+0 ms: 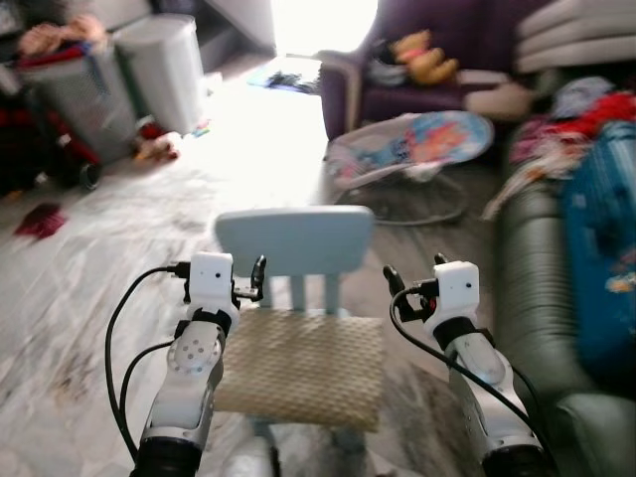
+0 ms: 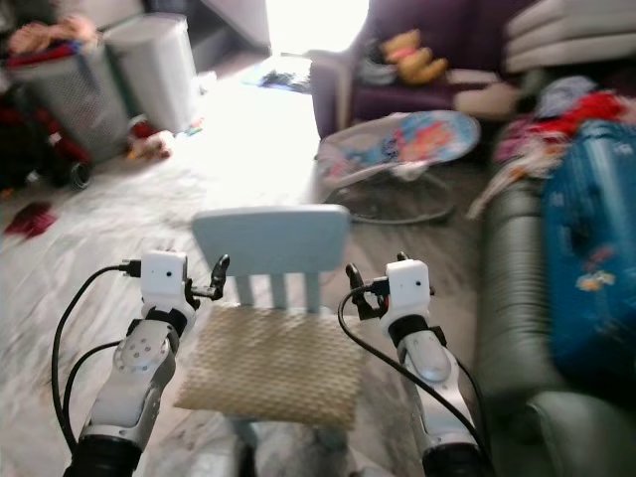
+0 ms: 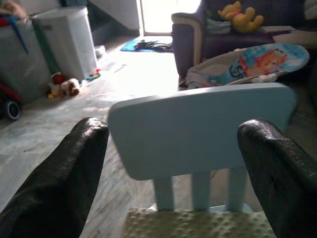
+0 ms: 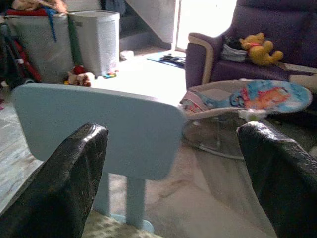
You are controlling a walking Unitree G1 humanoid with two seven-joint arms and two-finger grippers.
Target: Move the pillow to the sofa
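You have the pillow, a flat beige knobbly cushion, lying on the seat of a small pale blue chair directly in front of you. Both arms are raised over it: the left pincer sits just beside the pillow's left rear corner, the right pincer near its right rear corner. Each pincer has its two black fingers spread wide with nothing between them, and neither touches the pillow yet.

The grey-green sofa runs along your right, close by, with a blue bag and loose clothes piled on it.

Watch a few risks. The chair is light, so pressing down or pulling sideways could tip or drag it. The chair back stands just beyond your fingers, so reaching too far forward would knock it. A thin pillow may slip from a one-corner pinch. The clutter on the sofa leaves limited room, so pick your drop spot carefully. The head views are blurred; settle before closing.
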